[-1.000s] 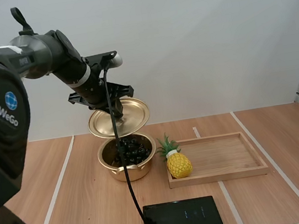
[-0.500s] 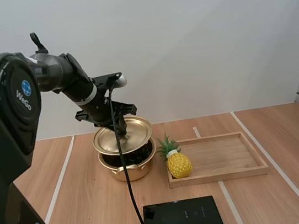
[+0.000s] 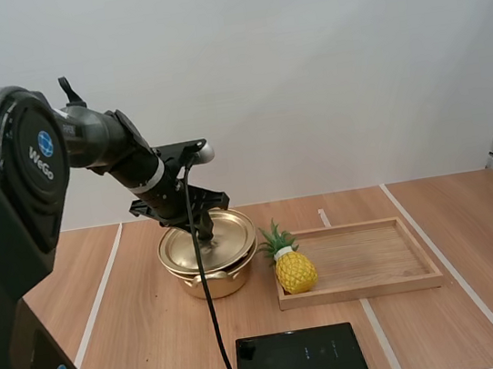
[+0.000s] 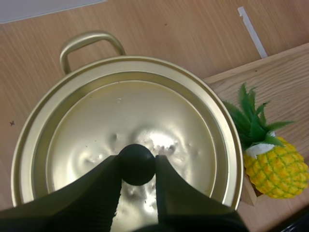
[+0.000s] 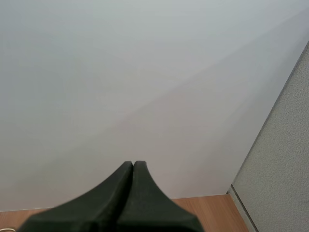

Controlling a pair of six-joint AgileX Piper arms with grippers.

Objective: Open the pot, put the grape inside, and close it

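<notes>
A gold pot (image 3: 211, 281) stands on the table with its gold lid (image 3: 207, 241) resting on its rim. My left gripper (image 3: 206, 233) reaches down from the left and is shut on the lid's black knob (image 4: 137, 164). In the left wrist view the two fingers pinch that knob from both sides, over the lid (image 4: 96, 140), and one pot handle (image 4: 89, 42) sticks out beyond the rim. The grapes are hidden under the lid. My right gripper (image 5: 133, 166) is shut on nothing, its fingers lying together and pointing at a bare wall.
A toy pineapple (image 3: 291, 265) lies at the left end of a wooden tray (image 3: 367, 259), right of the pot; it also shows beside the lid as pineapple (image 4: 273, 162). A black phone (image 3: 300, 359) lies near the front edge.
My left gripper has lowered the lid from above the open pot onto its rim. The dark grapes that showed inside are now covered.
</notes>
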